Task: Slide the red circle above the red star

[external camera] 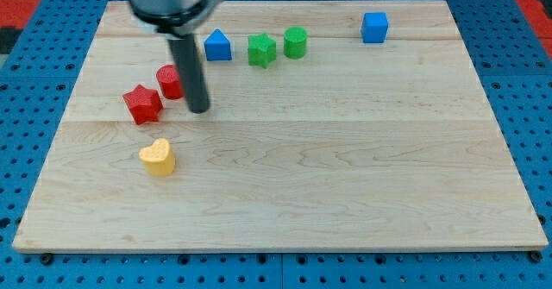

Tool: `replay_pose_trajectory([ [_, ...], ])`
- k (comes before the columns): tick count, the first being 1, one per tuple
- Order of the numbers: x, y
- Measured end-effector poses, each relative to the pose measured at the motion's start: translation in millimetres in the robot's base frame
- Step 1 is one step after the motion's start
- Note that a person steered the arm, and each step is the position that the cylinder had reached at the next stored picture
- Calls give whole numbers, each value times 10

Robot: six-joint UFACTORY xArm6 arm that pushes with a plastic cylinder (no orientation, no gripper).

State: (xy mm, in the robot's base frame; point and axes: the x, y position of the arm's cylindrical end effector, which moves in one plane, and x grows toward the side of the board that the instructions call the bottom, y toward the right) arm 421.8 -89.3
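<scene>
Step in hand: final placement of the red circle (169, 81) relative to the red star (142, 103). The circle currently lies toward the view's top and right of the star, close beside it, apparently just apart. My tip (198, 109) rests on the wooden board (345, 168) just to the view's right of the circle; contact cannot be confirmed, because the rod partly covers the circle's right edge.

Next move, as judged: push toward the view's left so the circle comes directly above the star, without nudging the star.

No fingers are fitted; the rod neither opens nor closes and holds nothing
</scene>
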Motion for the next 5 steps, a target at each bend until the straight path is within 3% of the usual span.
replay_pose_trajectory([
  [1,-50,22],
  [4,-546,-683],
  [5,-599,-585],
])
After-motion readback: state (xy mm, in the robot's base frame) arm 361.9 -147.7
